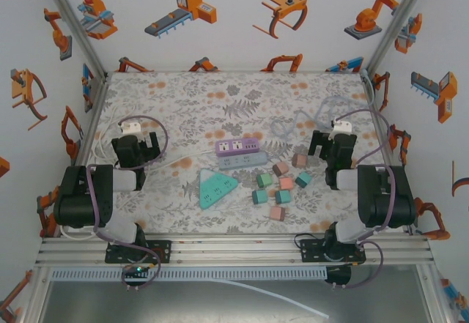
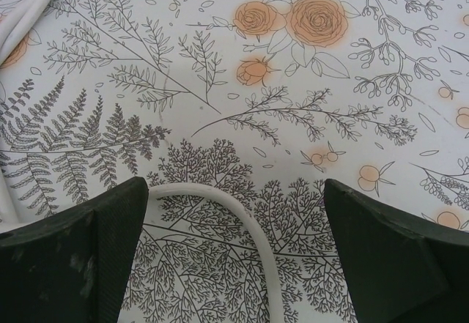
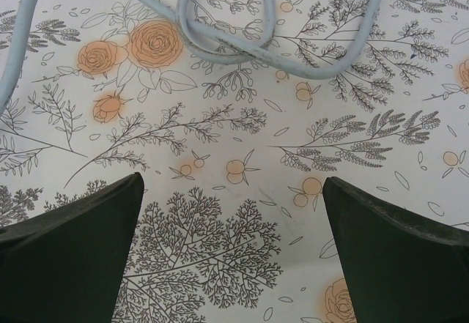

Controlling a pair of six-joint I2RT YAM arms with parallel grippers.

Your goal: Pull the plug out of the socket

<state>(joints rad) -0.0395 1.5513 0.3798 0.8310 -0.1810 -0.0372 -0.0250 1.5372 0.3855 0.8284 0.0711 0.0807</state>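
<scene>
Three socket strips lie mid-table: a purple one (image 1: pixel 237 146), a grey one (image 1: pixel 242 160) just in front of it, and a teal triangular one (image 1: pixel 216 187). At this size I cannot tell whether a plug sits in any of them. My left gripper (image 1: pixel 138 146) hangs open to the left of the strips, low over the cloth. A white cable (image 2: pixel 245 224) curves between its wide-apart fingers (image 2: pixel 73 257), untouched. My right gripper (image 1: pixel 330 147) stands open to the right of the strips, with bare cloth between its fingers (image 3: pixel 396 257).
Several small pink, green and teal blocks (image 1: pixel 282 184) lie loose between the strips and my right gripper. A pale grey-blue cable (image 3: pixel 220 41) loops on the floral cloth (image 1: pixel 190 103) just beyond the right fingers. Printed walls close the table on three sides.
</scene>
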